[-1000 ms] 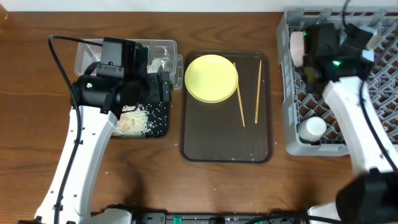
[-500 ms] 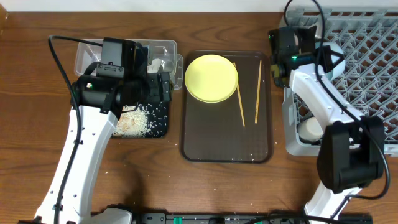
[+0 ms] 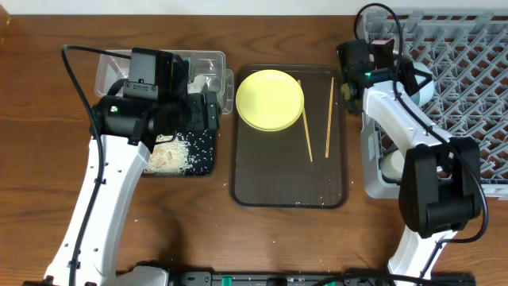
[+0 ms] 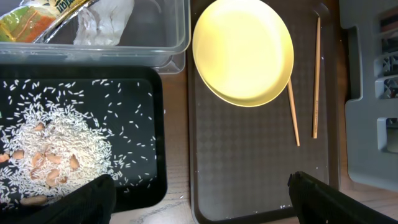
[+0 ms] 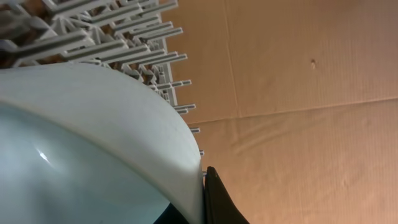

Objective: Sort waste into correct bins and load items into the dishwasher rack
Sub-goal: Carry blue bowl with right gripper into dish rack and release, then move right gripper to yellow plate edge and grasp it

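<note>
The yellow plate (image 3: 270, 98) (image 4: 244, 50) and two chopsticks (image 3: 306, 131) (image 4: 315, 74) lie on the brown tray. The snack wrapper (image 4: 43, 15) and crumpled paper (image 4: 102, 18) lie in the clear tub (image 3: 208, 63). Rice scraps (image 4: 50, 149) cover the black tray (image 3: 202, 159). My left gripper (image 4: 199, 202) hangs open and empty above the gap between the black tray and the brown tray. My right gripper (image 5: 208, 186) grips the rim of the light blue bowl (image 5: 74, 137) at the far left corner of the grey rack (image 3: 468, 103). A pale cup (image 3: 394, 164) stands in the rack.
The brown serving tray (image 3: 287, 187) lies between the bins and the rack, with a few rice grains at its near edge. My left arm (image 3: 103, 199) covers part of the black tray. Bare wood table shows along the front.
My right arm has swung from inside the rack to its far left corner, close to the brown tray. My left arm, the plate and the chopsticks have not moved.
</note>
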`<action>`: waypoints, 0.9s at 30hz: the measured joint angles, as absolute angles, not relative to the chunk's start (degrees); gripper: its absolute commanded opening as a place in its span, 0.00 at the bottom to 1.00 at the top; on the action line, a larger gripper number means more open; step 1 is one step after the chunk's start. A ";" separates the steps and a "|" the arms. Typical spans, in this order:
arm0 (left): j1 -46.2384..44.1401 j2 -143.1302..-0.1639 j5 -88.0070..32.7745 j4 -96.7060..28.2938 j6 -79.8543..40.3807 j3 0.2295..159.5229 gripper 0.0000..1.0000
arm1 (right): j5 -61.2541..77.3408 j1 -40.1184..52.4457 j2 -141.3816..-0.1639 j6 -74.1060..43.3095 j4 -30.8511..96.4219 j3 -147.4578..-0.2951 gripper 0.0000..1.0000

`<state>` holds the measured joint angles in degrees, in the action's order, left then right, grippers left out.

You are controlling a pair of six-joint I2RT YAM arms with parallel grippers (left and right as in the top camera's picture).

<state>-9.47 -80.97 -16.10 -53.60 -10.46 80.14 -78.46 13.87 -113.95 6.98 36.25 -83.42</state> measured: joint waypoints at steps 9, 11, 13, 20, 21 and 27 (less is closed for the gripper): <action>-9.47 -80.97 -16.10 -53.63 -10.46 80.14 0.91 | -75.13 19.03 -113.95 7.49 41.21 -83.42 0.27; -9.47 -80.97 -16.10 -53.63 -10.46 80.14 0.91 | -72.86 20.16 -113.95 7.55 42.09 -83.42 0.35; -9.47 -80.97 -16.10 -53.63 -10.46 80.14 0.91 | -70.06 20.71 -113.95 7.73 42.37 -83.42 0.48; -9.47 -80.97 -16.10 -53.60 -10.46 80.14 0.91 | -64.40 20.73 -113.95 7.70 41.69 -83.42 0.73; -9.47 -80.97 -16.10 -53.63 -10.46 80.14 0.91 | -64.03 20.80 -113.95 7.70 41.65 -83.42 0.75; -9.47 -80.97 -16.10 -53.63 -10.46 80.14 0.92 | -58.30 21.19 -113.95 7.92 41.87 -85.56 0.82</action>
<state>-9.47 -80.97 -16.10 -53.63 -10.46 80.14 -58.30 21.19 -113.95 7.92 41.87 -85.56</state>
